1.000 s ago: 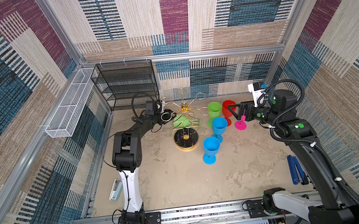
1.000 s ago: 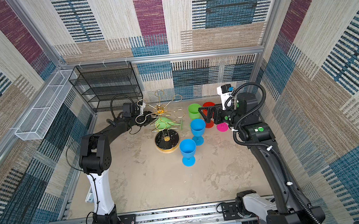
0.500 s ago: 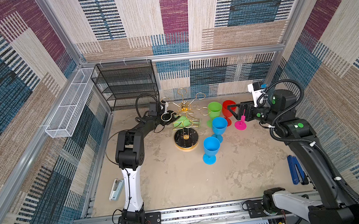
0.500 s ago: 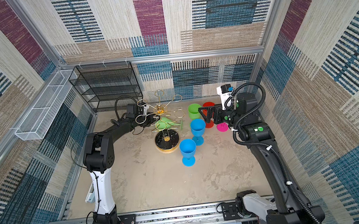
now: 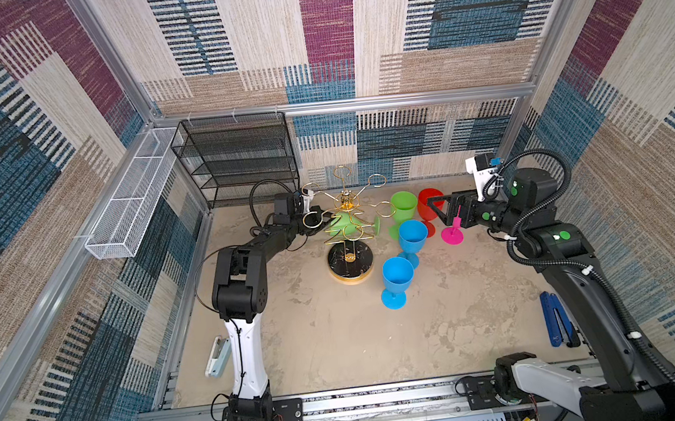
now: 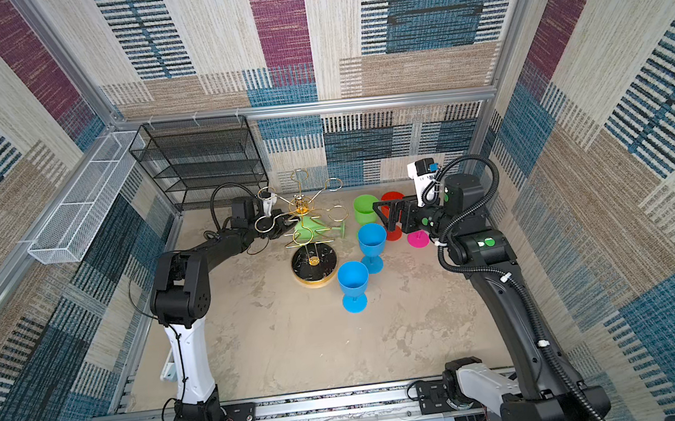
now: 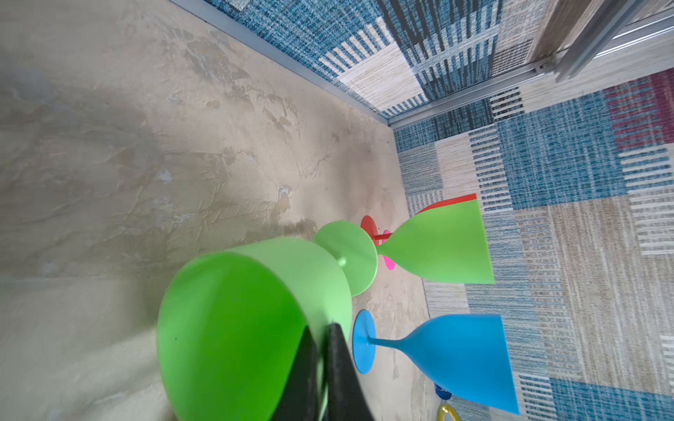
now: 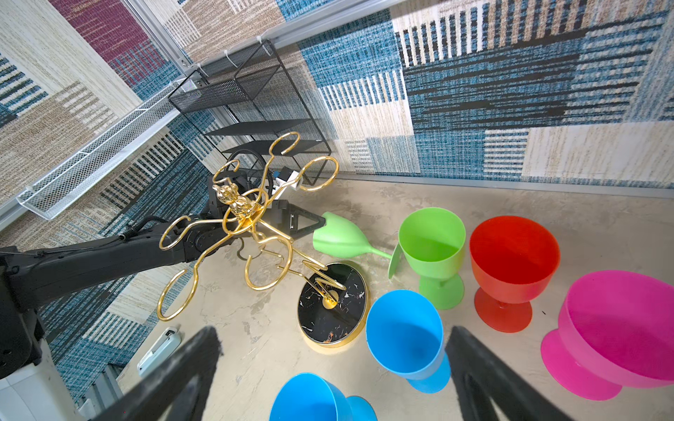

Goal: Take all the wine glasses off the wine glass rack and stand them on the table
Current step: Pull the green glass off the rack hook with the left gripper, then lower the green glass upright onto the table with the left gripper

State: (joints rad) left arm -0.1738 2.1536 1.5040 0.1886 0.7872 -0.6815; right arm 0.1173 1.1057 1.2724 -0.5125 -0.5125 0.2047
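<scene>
Green wine glass [image 5: 343, 224] is held tipped sideways mid-frame, just beside the wine glass rack [image 5: 343, 258], rim pinched by the fingers of the left gripper [image 7: 320, 335], arm stretched out low. Fingers of the right gripper [image 5: 437, 211] are spread wide.

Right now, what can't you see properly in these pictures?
The pink glass: in both top views the right pincer covers its bowl; the right wrist view's edge cuts it off.
The left pincer: gold rack wires cross its tips in both top views.
The tipped green glass: whether it touches the rack, wires overlap it.
The flat blue thing, top left view: too small to name.
</scene>
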